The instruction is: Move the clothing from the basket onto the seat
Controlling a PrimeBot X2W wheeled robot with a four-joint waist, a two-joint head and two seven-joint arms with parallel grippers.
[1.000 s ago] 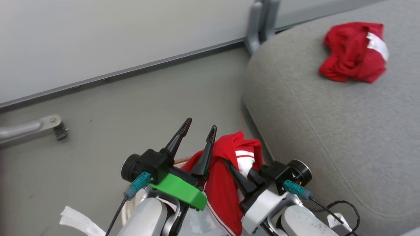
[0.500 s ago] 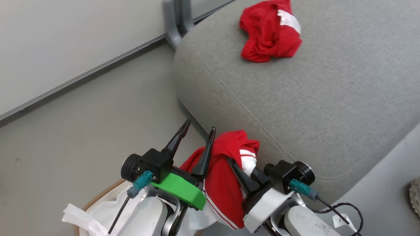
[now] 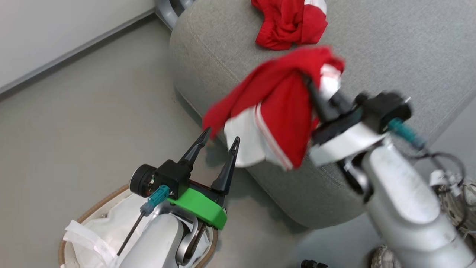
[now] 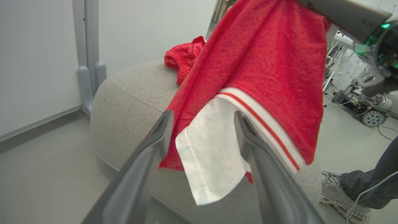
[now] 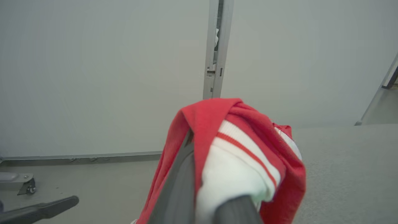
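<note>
- Since a second ago, the right gripper [image 3: 314, 91] has lifted the clothing [image 3: 282, 100] from low beside the left gripper [image 3: 221, 136] up over the seat's near edge (the head camera swung too, so part of that shift is just the view).
- Basket [image 3: 98, 204], nearest: the white liner sheet [image 3: 93, 232] shows inside. No red in the visible part, though the left forearm covers some of it.
- Left gripper: fingers spread wide, empty, over the floor just short of the seat.
- Right gripper: clamped on a bunched fold of the clothing, which hangs free and looks clear of the seat [image 3: 390, 48].
- Far part of the seat: a second red garment [image 3: 288, 22] lies crumpled on the cushion.
- My read: pick and lift are done. Still to do: carry it further over the cushion, lower it and let go.
</note>
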